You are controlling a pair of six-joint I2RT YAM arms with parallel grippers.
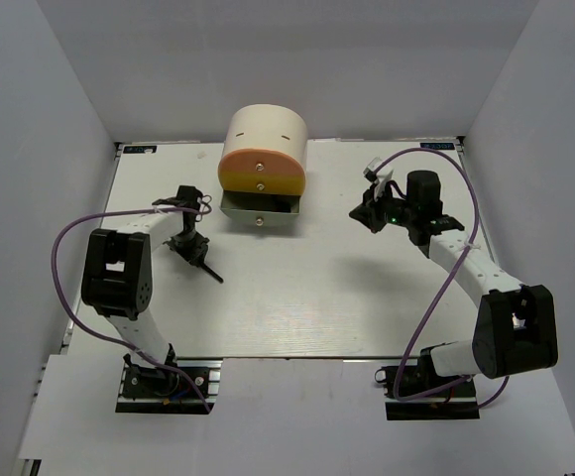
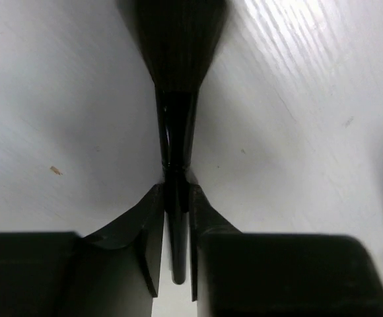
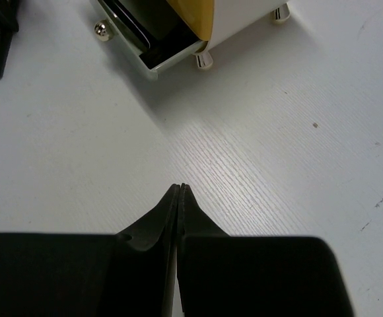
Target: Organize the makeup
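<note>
Now: left gripper clamped on the thin handle of the black brush; the handle runs straight up the wrist frame, widening toward the top edge. In the top view the brush sits left of centre, at the table; left arm far nearer. The open drawer of the round box lies to its upper right; nothing visible between. Right gripper pressed together, empty, right of the box.

Bright even overhead light, soft shadows, table glare, black fan brush blurred.
</note>
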